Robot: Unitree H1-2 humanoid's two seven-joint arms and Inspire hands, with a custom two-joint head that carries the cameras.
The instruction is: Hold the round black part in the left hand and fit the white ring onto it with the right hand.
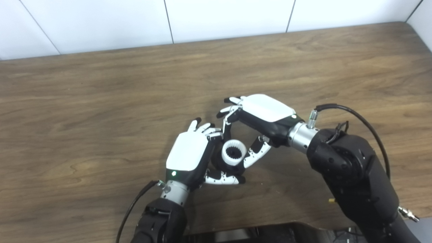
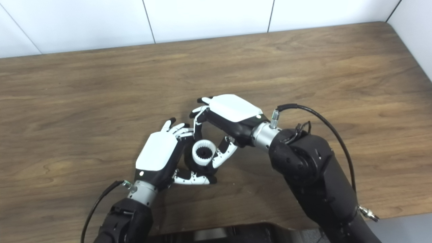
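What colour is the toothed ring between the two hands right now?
White, with a dark centre; the white ring shows best in the left eye view.

Both views look steeply down from the robot's head onto the wooden worktop, facing forward toward the white panelled wall that runs along the worktop's far edge, close enough that both arms fill the lower part as they enter from the bottom edge. The left eye view sits a little to the left of the right eye view, so everything lands further right in it. They share nearly the whole scene: the worktop's middle, its far right corner, and the wall.
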